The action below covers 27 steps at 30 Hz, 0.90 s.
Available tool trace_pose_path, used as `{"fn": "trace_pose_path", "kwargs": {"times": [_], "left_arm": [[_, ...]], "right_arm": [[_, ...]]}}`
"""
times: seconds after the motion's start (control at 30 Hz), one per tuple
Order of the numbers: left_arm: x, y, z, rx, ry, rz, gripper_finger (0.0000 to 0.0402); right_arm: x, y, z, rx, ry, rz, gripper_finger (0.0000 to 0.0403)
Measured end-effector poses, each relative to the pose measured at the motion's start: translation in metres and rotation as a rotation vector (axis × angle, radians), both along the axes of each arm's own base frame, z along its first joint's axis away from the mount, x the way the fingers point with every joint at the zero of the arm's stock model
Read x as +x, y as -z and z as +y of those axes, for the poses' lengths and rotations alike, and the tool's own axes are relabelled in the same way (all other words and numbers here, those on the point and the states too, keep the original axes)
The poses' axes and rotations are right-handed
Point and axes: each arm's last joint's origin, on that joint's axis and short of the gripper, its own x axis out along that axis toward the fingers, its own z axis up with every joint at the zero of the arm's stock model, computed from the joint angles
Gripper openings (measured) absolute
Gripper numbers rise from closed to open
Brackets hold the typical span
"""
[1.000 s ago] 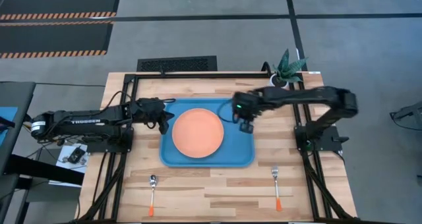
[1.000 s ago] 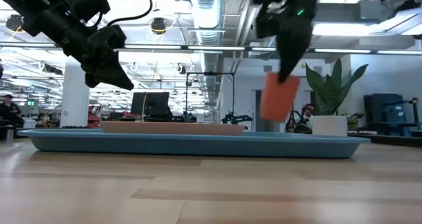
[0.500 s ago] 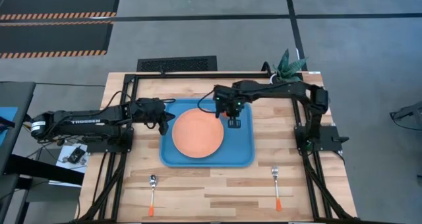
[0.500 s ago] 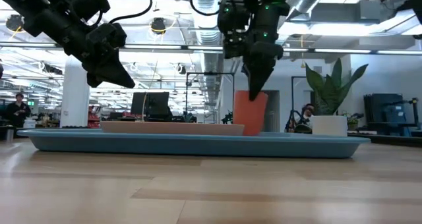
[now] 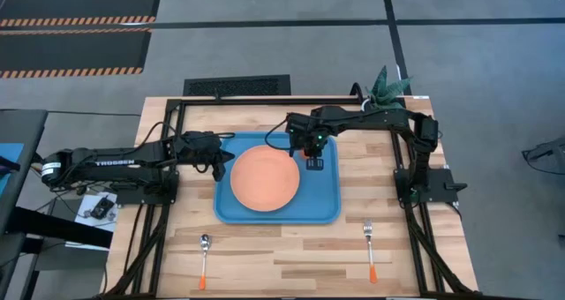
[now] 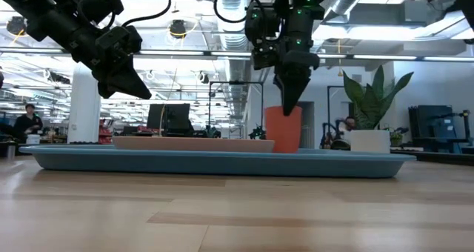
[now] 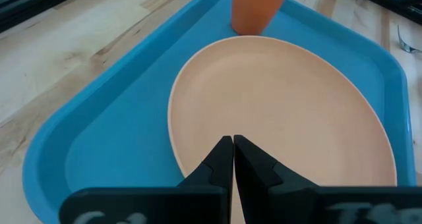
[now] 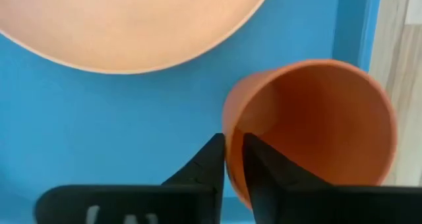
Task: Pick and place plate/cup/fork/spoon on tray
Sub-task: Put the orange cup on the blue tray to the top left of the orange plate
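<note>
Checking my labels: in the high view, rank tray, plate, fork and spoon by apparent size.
1. tray
2. plate
3. fork and spoon: they look about the same length, so I won't rank them.

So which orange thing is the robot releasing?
The cup, standing on the tray. The right gripper is releasing its rim; the plate, fork and spoon lie untouched.

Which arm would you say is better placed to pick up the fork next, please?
Probably the right: the fork lies on the table's right side, though the right end effector is just releasing the cup. The left end effector hovers at the tray's far edge.
</note>
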Motion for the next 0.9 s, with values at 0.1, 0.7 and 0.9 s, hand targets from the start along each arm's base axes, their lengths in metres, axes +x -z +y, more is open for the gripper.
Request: {"fn": "trace_pose_path", "kwargs": {"times": [0.1,0.7,0.9], "left_arm": [[0.0,0.0,0.0,0.0,0.0,0.0,0.0],[0.001,-0.002,0.0,-0.007,-0.009,-0.022,0.0],[0.008,-0.011,-0.003,0.02,0.075,-0.137,0.0]], "right_arm": [[0.0,-0.002,0.0,-0.004,0.001,-0.008,0.0109],[-0.071,-0.086,0.02,-0.073,-0.035,-0.407,0.0037],[-0.106,-0.054,0.031,-0.048,0.005,-0.668,0.0022]]}}
